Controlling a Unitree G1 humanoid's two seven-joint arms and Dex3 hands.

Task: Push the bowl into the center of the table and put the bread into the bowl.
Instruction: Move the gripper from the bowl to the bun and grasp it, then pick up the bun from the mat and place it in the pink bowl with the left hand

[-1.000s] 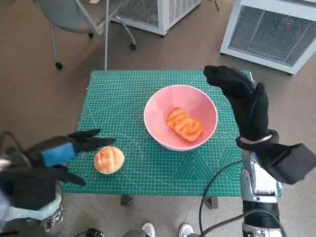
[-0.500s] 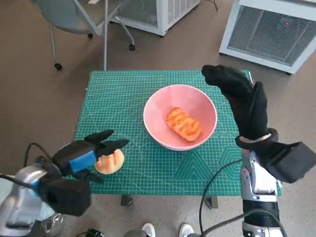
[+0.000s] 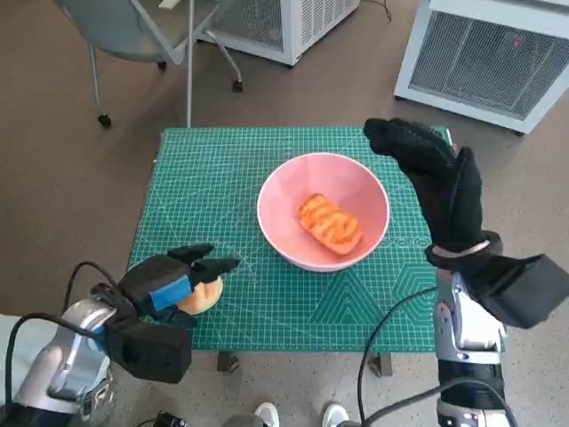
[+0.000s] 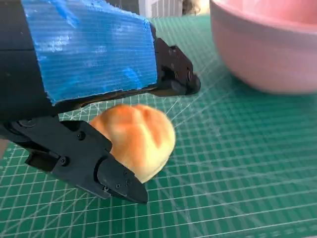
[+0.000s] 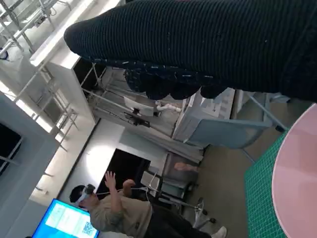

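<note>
pink bowl near table centre, one loaf inside | round bun near-left, still outside | left hand brackets bun, grasp apparently unclosed | right hand spread, empty, beside bowl's right rim

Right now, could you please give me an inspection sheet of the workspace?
Surface: green cutting mat covers the small table.
Job's things: pink bowl near the middle holds one oblong bread; round bun near the front-left edge.
Clutter: nothing seen.
Hands: left hand around the bun, fingers either side; right hand raised beside the bowl's right rim, holding nothing.
Cables: black cable along the right arm.
Surroundings: chair, white units, a person in the right wrist view.
</note>
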